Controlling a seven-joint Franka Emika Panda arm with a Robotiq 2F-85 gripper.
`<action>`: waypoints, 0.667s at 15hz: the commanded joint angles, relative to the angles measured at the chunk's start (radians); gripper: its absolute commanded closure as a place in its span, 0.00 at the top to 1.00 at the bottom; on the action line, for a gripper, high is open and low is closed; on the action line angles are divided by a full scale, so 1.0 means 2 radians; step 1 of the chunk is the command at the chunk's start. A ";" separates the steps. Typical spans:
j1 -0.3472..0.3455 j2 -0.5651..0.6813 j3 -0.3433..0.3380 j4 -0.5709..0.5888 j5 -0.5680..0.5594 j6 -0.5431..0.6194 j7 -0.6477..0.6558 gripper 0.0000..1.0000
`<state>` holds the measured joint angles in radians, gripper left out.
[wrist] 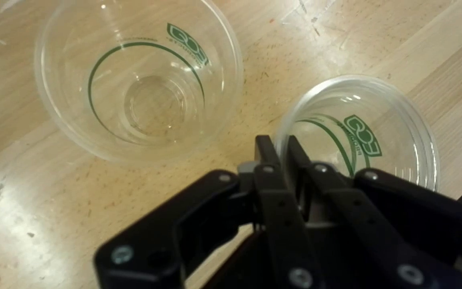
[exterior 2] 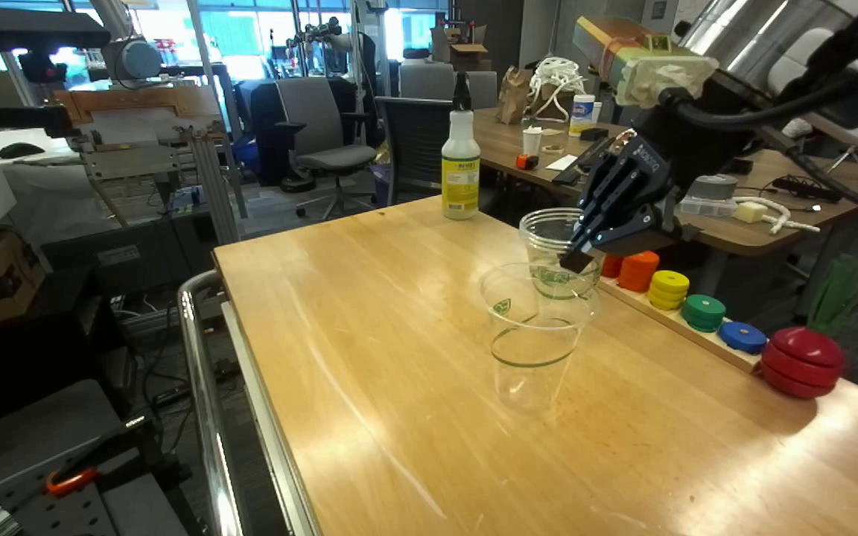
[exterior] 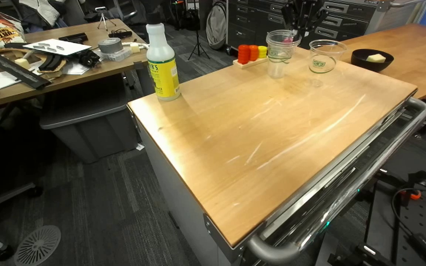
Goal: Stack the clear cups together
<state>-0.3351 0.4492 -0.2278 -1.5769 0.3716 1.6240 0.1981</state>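
Note:
One clear cup [exterior: 325,55] stands upright and alone on the wooden top. It also shows in an exterior view [exterior 2: 537,342] and in the wrist view [wrist: 138,80]. Beside it stands a nested stack of clear cups [exterior: 277,61], also in an exterior view [exterior 2: 544,253] and the wrist view [wrist: 383,120]. Its rims lie close together; I cannot tell how many cups it holds. My gripper [wrist: 281,140] is over the stack's near rim, one finger inside and one outside, nearly closed with the rim between them. It points down at the stack in an exterior view [exterior 2: 576,257].
A yellow-labelled spray bottle [exterior: 163,62] stands at the top's far edge. A ring toy on a wooden base [exterior 2: 697,335] lies behind the stack, with a red round toy [exterior 2: 801,365] at its end. A dark bowl [exterior: 361,62] and a steel rail [exterior: 422,109] flank the top.

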 commanded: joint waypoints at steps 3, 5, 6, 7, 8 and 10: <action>-0.008 -0.069 0.007 -0.043 0.055 -0.030 -0.022 0.03; -0.007 -0.110 0.004 -0.063 0.073 -0.041 -0.034 0.03; -0.005 -0.133 0.001 -0.075 0.076 -0.046 -0.039 0.03; 0.000 -0.157 -0.003 -0.088 0.068 -0.052 -0.040 0.03; 0.004 -0.182 -0.008 -0.102 0.048 -0.063 -0.030 0.03; 0.008 -0.230 -0.016 -0.130 0.018 -0.074 -0.019 0.03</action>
<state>-0.3359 0.1589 -0.2362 -1.7124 0.4699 1.4979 0.1421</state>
